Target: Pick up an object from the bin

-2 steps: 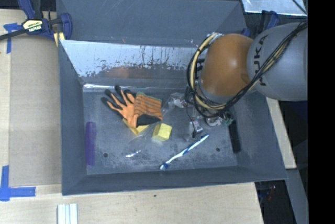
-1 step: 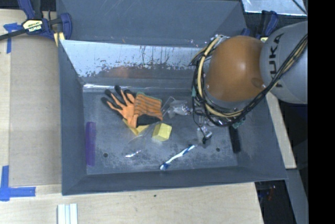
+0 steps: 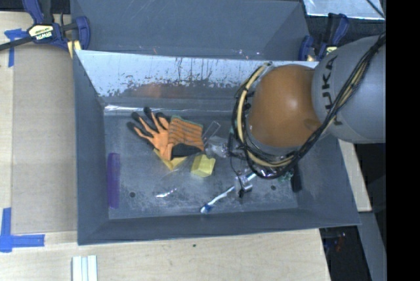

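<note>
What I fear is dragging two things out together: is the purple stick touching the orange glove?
Apart. The camera view shows a plain stretch of bare bin floor between the purple stick, at the left, and the orange glove.

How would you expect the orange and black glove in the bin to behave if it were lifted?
The orange and black glove lies crumpled and folded over itself, so it is probably floppy and would drape when lifted. It looks like thin knit fabric, so it is likely light. Lying flat, it seems unlikely to roll.
</note>
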`<state>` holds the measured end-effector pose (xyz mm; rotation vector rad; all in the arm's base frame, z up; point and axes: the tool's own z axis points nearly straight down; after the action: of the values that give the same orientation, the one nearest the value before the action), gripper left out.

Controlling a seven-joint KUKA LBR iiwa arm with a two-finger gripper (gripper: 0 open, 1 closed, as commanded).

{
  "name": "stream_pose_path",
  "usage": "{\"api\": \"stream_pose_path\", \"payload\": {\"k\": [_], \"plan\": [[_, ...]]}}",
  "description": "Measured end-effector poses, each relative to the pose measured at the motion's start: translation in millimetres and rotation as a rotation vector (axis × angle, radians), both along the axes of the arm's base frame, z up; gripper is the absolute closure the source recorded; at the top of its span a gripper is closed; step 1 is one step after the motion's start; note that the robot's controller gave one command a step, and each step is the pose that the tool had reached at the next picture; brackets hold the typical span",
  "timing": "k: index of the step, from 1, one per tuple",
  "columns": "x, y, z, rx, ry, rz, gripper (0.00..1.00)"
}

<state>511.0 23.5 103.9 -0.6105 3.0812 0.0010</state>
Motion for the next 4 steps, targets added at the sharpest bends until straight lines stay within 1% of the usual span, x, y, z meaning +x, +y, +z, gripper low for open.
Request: {"api": "stream_pose_path", "payload": {"k": [1,2,4], "plan": [[1.1,17.0,-32.0,-0.001,-0.02,0.062,0.0],[15.5,17.3,-28.3,0.003,-0.024,-0.005,1.0],[15.0,17.2,-21.6,0.003,-0.026,-0.004,1.0]]}}
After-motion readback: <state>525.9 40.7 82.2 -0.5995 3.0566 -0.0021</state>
